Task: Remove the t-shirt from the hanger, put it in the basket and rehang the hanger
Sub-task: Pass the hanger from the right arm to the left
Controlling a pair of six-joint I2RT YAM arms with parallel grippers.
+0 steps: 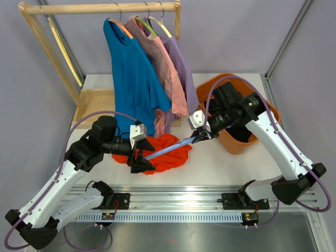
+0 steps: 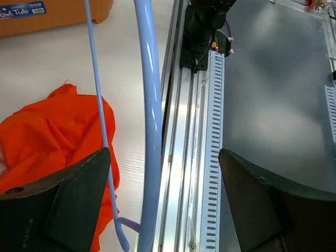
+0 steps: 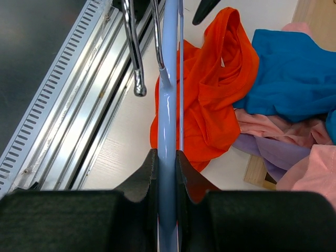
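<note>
Basically done, I reckon — crumpled orange t-shirt (image 1: 167,153) is off, my right gripper (image 1: 202,137) pinches the bare light-blue plastic hanger (image 1: 173,146), left gripper (image 1: 140,160) wide open, empty.

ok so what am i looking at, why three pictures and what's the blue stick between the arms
These are two robot arms bolted to the near edge of a table. The wide picture comes from a fixed camera above and behind them; the other two come from small cameras on each wrist, so the dark shapes at the bottom are that arm's own fingers. The blue stick is a light blue hanger. The right gripper is shut on it; the left gripper is open, with the hanger's bars running between its fingers. Under the hanger an orange t-shirt lies crumpled on the table, and it looks free of the hanger. Behind stands a wooden rack with blue, pink and purple shirts hanging, and an orange tub sits to the right.
</note>
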